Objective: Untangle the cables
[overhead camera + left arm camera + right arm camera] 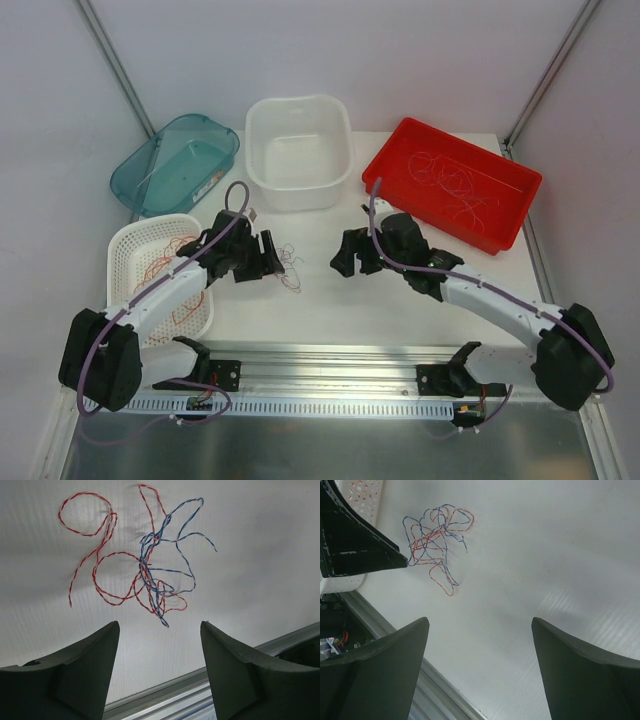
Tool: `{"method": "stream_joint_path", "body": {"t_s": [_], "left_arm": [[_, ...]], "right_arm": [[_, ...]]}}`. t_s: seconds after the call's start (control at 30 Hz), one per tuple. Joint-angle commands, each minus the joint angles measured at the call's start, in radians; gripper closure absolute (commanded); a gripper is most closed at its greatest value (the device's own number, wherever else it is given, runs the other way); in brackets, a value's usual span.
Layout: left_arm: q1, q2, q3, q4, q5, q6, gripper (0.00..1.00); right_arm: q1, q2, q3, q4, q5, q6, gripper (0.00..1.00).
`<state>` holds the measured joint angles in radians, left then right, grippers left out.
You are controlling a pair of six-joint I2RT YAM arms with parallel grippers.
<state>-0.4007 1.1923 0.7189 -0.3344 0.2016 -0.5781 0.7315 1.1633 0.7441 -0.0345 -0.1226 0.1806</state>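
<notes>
The cables are a small tangle [290, 266] of thin red-and-white and blue twisted wires lying loose on the white table between the two arms. In the left wrist view the tangle [150, 575] spreads just beyond my left gripper [160, 622], which is open with only bare table between its fingers. My left gripper [268, 262] hovers right beside the tangle's left side. My right gripper [350, 262] is open and empty, a short way to the right. From the right wrist the tangle [435, 540] lies far off, up and left of the right gripper [480, 619].
A white mesh basket [125, 232] at the left holds more red wires [165, 265]. A teal bin [225, 140], a white tub [300, 190] and a red tray [385, 160] with pale wires [455, 185] line the back. An aluminium rail [330, 360] runs along the near edge.
</notes>
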Motion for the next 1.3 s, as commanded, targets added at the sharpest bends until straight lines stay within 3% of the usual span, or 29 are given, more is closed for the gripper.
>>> {"method": "stream_joint_path", "body": {"t_s": [0.0,0.3,0.53,0.77,0.9,0.97,1.27], "left_arm": [[-0.006,-0.068,-0.056,0.037,-0.024,-0.048,0.34],[-0.006,-0.129,-0.101,0.038,-0.013,-0.017,0.28],[-0.004,-0.141,-0.128,0.038,-0.014,-0.014,0.28],[-0.006,-0.165,-0.134,0.038,-0.021,-0.003,0.28],[-0.006,-0.172,-0.141,0.038,-0.019,-0.006,0.28],[-0.006,-0.177,-0.142,0.038,-0.022,-0.006,0.28],[-0.006,-0.143,-0.138,0.067,-0.034,-0.002,0.28]], "right_arm": [[0.041,0.114,0.075,0.154,-0.031,0.025,0.12],[0.117,0.484,0.253,0.281,-0.114,0.054,0.26],[0.138,0.651,0.333,0.317,-0.118,0.108,0.37],[0.134,0.702,0.336,0.321,-0.112,0.1,0.61],[0.12,0.688,0.296,0.343,-0.109,0.111,0.91],[0.103,0.673,0.256,0.355,-0.107,0.111,0.99],[0.023,0.582,0.103,0.381,-0.161,0.141,0.99]]}}
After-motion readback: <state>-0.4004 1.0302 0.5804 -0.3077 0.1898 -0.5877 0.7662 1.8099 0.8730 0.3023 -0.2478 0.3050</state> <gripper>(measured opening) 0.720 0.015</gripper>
